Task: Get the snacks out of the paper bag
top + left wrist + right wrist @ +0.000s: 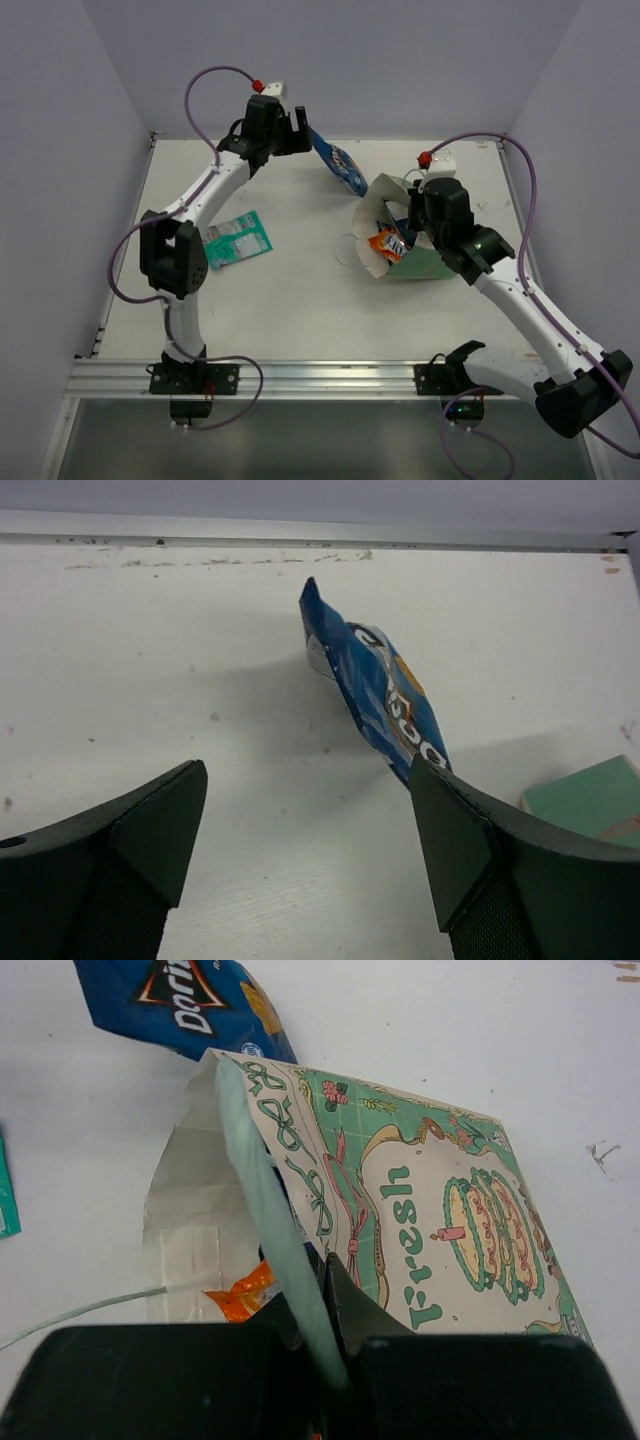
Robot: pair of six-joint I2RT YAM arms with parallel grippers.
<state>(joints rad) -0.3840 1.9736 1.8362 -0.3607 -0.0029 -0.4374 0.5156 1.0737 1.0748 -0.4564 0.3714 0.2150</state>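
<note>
The mint-green paper bag (425, 262) lies on its side at the right, mouth facing left. My right gripper (416, 214) is shut on the bag's upper rim; in the right wrist view the gripper (335, 1272) pinches the pale rim beside the printed panel (450, 1220). An orange packet (387, 243) shows inside the mouth, also in the right wrist view (240, 1295). A dark blue packet (340, 163) lies on the table behind the bag. My left gripper (298, 128) is open and empty (308, 770); the blue packet (380, 685) sits just past its right finger. A teal-white packet (238, 240) lies at left.
The bag's white string handle (350, 247) trails onto the table in front of the mouth. The back wall and the table's far edge (300, 540) lie close behind the left gripper. A corner of the bag (590, 795) shows at the right of the left wrist view.
</note>
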